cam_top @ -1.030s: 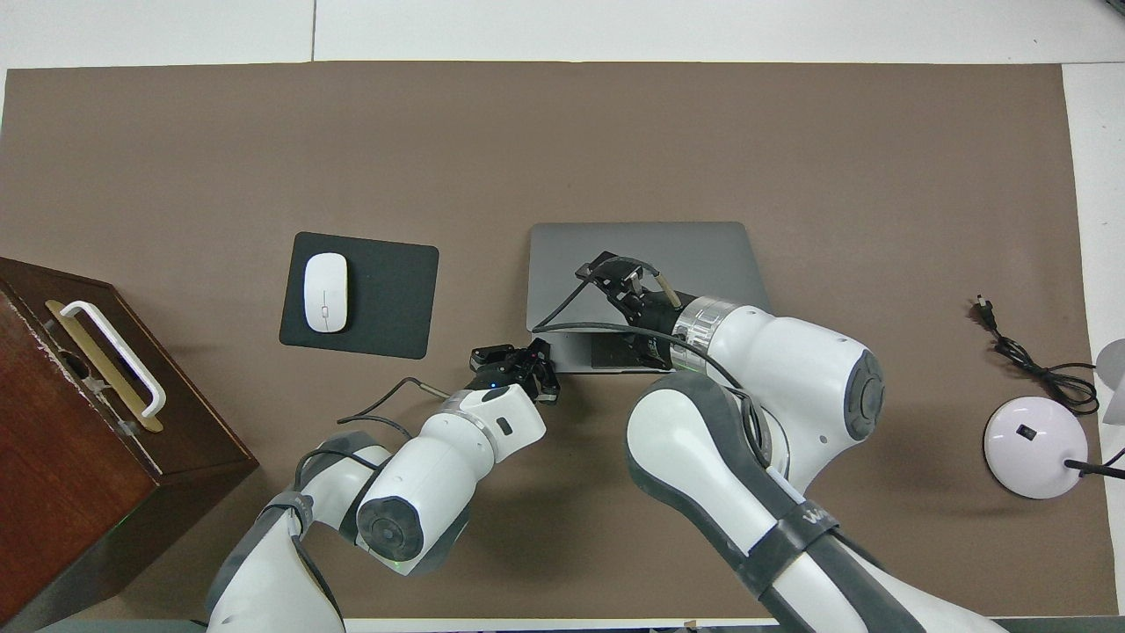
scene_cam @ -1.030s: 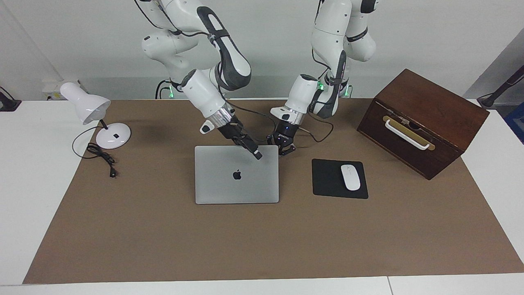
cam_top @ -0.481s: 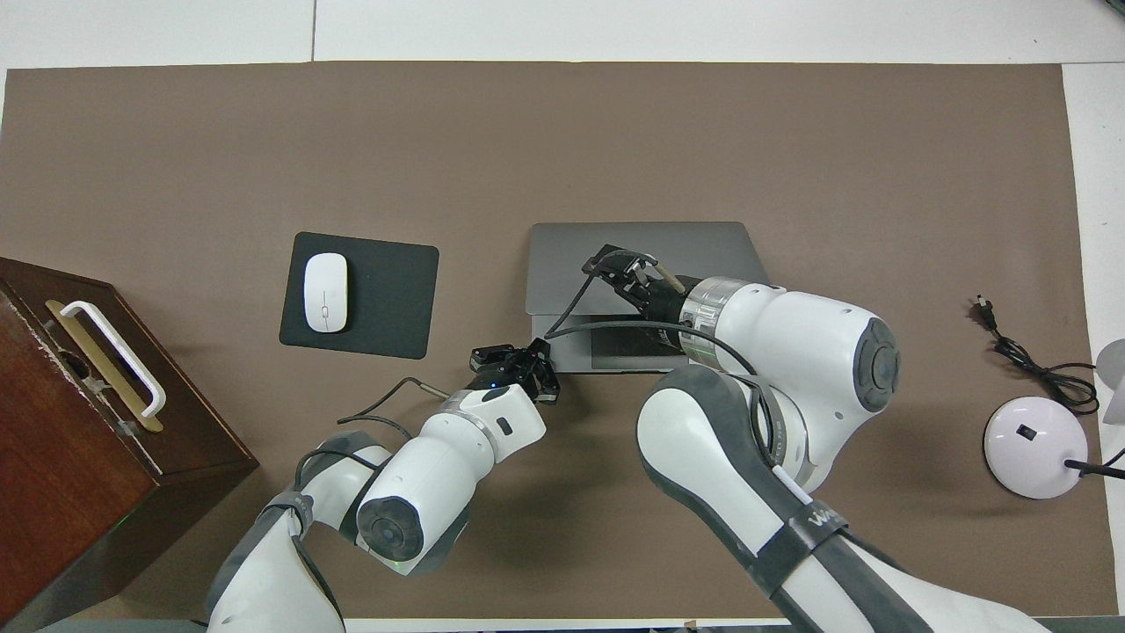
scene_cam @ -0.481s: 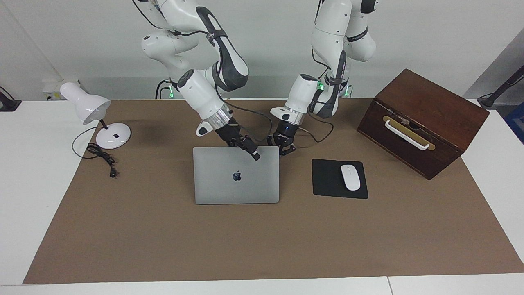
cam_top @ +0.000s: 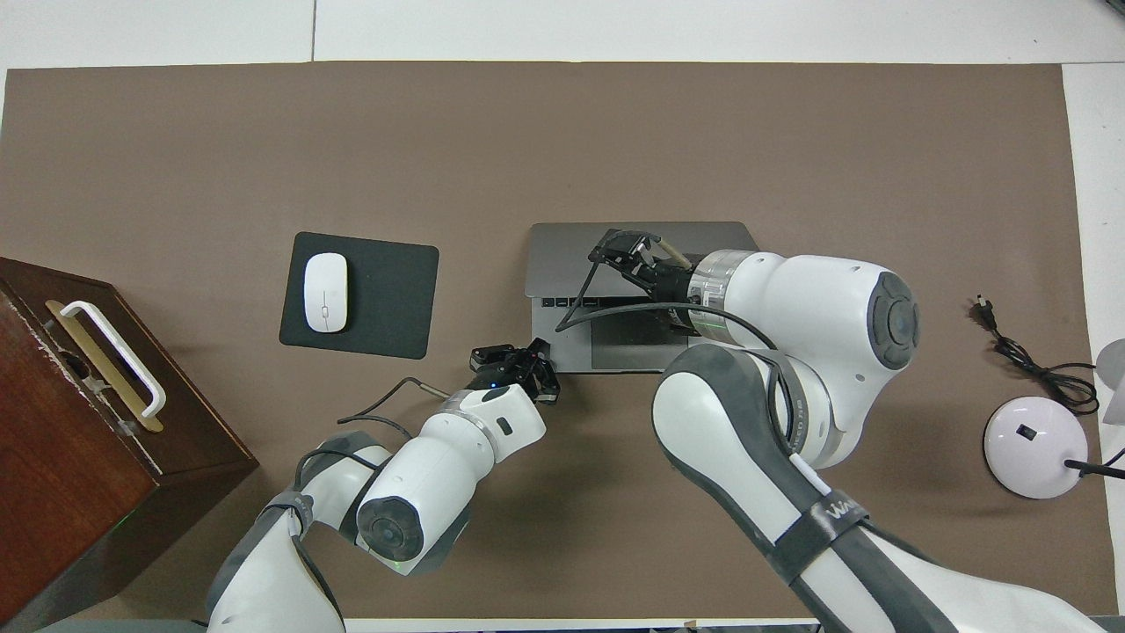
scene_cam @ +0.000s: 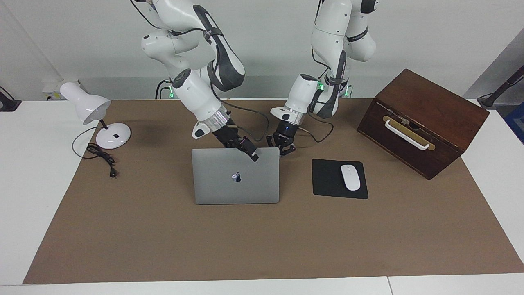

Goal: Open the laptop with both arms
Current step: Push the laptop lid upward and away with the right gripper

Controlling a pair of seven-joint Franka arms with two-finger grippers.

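A brown mat (scene_cam: 262,237) covers a white table, seen from a high camera facing two white robot arms. At the right arm's end stands a white desk lamp (scene_cam: 92,112) with its black cord (scene_cam: 102,157) coiled beside the base. Next comes the right arm (scene_cam: 196,92), bent sharply at the elbow and slanting down over the laptop (scene_cam: 235,184), which sits mid-table and is partly open (the silver lid with its apple logo tilts up toward this camera). The right gripper (scene_cam: 253,154) has its fingers spread apart at the lid's raised edge, near the corner toward the left arm; whether it actually grips the lid cannot be told. From overhead, the keyboard deck (cam_top: 606,347) shows beneath the lifted lid. The left arm (scene_cam: 323,82) descends steeply, its forearm angled toward the laptop. The left gripper (scene_cam: 283,150), fingertips pressed together, sits low at the base's corner nearest the robots. Farther along lie a black mouse pad (scene_cam: 327,180) carrying a white mouse (scene_cam: 350,177), then a dark wooden box (scene_cam: 423,121) with a white handle.
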